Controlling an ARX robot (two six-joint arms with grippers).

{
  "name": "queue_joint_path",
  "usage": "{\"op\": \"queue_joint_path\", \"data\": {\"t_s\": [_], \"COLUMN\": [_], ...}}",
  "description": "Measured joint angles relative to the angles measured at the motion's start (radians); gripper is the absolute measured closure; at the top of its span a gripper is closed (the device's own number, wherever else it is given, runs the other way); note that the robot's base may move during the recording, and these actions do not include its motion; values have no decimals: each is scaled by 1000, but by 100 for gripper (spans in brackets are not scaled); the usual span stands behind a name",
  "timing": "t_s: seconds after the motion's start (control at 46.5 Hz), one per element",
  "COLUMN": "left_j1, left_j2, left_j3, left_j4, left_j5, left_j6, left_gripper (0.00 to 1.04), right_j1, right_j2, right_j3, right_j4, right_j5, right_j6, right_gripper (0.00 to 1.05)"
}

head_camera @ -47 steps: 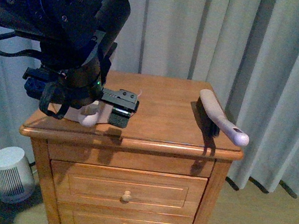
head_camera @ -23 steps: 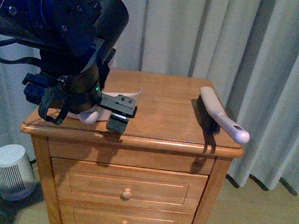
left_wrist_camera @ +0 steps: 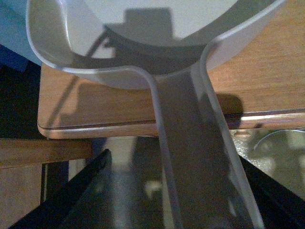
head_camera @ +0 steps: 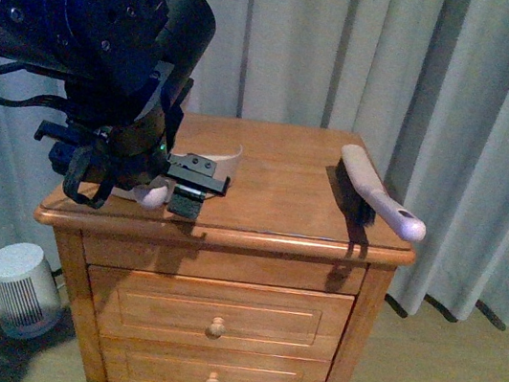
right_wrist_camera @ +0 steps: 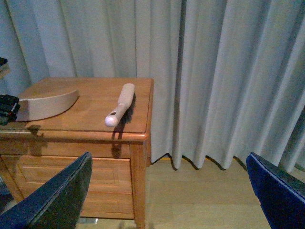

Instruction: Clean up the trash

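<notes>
Left claw: closed on the handle of the beige dustpan, the pan held over the left part of the tabletop; brush lying along the right edge, handle overhanging the front; right claw: jaws spread wide, empty, standing apart from the tabletop. Trash: no paper ball shows in any view, so its place relative to either claw cannot be told. Handling, as judged: light, soft, crushable, apt to roll; pinch gently across its middle, or sweep it into the pan.
</notes>
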Motion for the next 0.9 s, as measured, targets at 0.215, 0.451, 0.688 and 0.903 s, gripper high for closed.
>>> {"op": "queue_joint_path", "data": {"t_s": [0.215, 0.451, 0.688, 0.903], "left_j1": [0, 2, 6, 13], "left_j2": [0, 0, -9, -165], "left_j3": [0, 0, -18, -122], "left_j4": [1, 1, 24, 154], "left_j5": [3, 2, 19, 41], "left_j6": [0, 0, -4, 48], "left_gripper": [63, 76, 77, 77], "right_j1": [0, 0, 0, 0], "right_j2": [0, 0, 0, 0], "right_j3": [0, 0, 0, 0], "right_j4": [0, 0, 0, 0], "right_j5": [0, 0, 0, 0], "right_j6": [0, 0, 0, 0], "right_gripper": [7, 7, 7, 7]}}
